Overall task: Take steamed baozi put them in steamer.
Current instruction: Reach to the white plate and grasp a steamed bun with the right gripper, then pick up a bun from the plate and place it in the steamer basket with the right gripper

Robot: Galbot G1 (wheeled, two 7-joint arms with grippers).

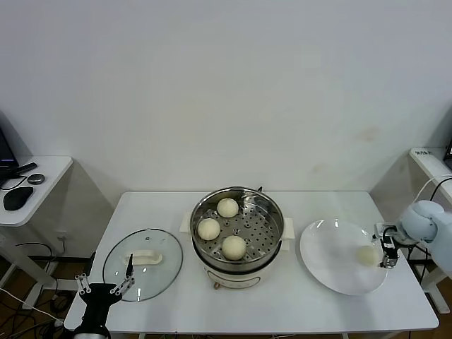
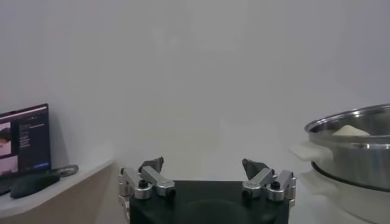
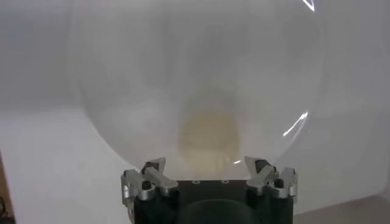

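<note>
We see our right gripper (image 3: 209, 167) spread open at the plate's (image 1: 332, 272) three-o'clock rim, the last baozi (image 1: 366, 255) between its fingers ungripped; only the head view shows three baozi (image 1: 234, 246) in the steamer (image 1: 272, 212), left gripper (image 2: 203, 170) open at the table's (image 1: 282, 311) seven-o'clock edge.

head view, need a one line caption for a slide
Three cream-white baozi sit in the steel steamer; right gripper open beside the fourth baozi on the white plate.

Right hand (image 3: 210, 171) over white plate (image 3: 122, 91), fingers (image 3: 154, 172) spread apart. One baozi (image 3: 207, 137) on plate just ahead, between fingertips, untouched. Plate on table (image 3: 36, 158).
</note>
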